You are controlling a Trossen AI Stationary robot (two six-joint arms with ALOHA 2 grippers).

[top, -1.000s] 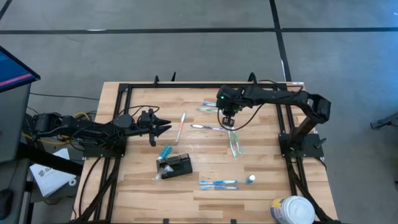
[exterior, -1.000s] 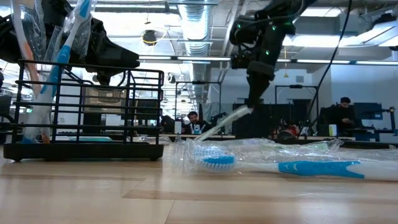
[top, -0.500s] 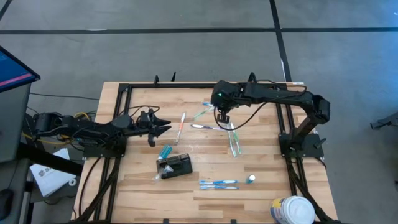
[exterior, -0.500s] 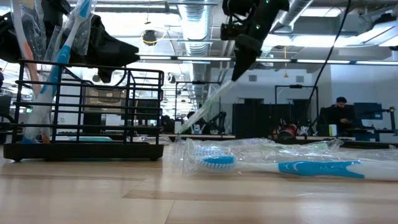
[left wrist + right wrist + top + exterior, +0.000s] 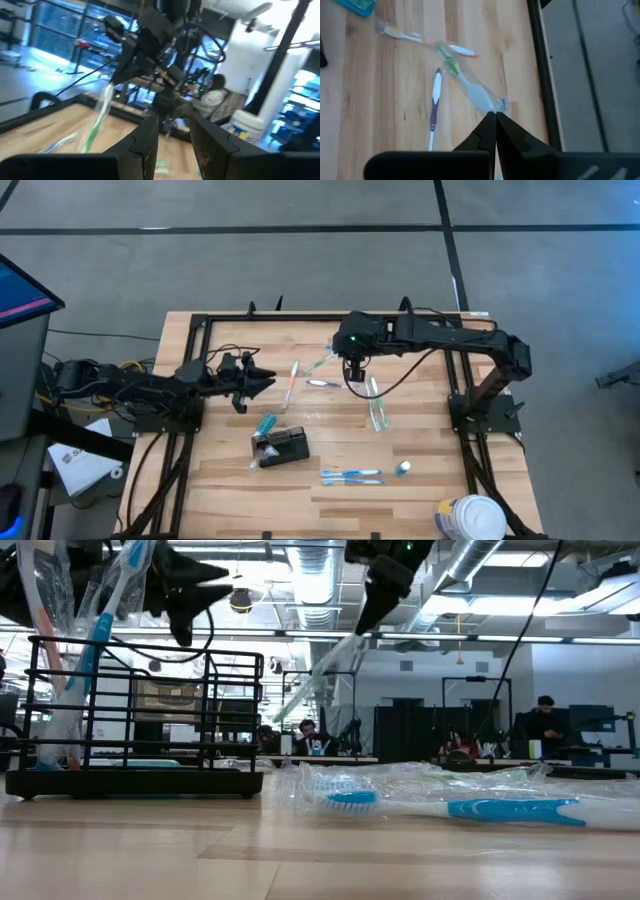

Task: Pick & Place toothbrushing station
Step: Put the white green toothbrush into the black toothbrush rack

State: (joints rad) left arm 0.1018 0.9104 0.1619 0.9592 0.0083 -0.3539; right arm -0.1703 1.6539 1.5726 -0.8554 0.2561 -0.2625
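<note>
The toothbrushing station, a small black holder, stands on the wooden table near the middle front. In the low view the station is a wire rack with wrapped brushes upright in it. My right gripper hovers over the table's far middle, shut on a green toothbrush in a clear wrapper. That toothbrush slants down below the fingers. My left gripper hangs open at the table's left and holds nothing; its fingers stand apart. My right gripper pinches the end of the clear wrapper between its two fingertips. The fingers slant down from above. The brush hangs slantwise below them toward the table's left, its green head lowest, clear of the table.
Loose brushes lie on the table: an orange one, a purple one, a green pair and a blue pair. A white tub stands at the front right corner. A black frame rims the table.
My right gripper has risen and drifted toward the table's left, staying shut. The green toothbrush has gone up with it and now hangs well clear of the table. My left gripper has risen a little and tipped its fingers upward.
</note>
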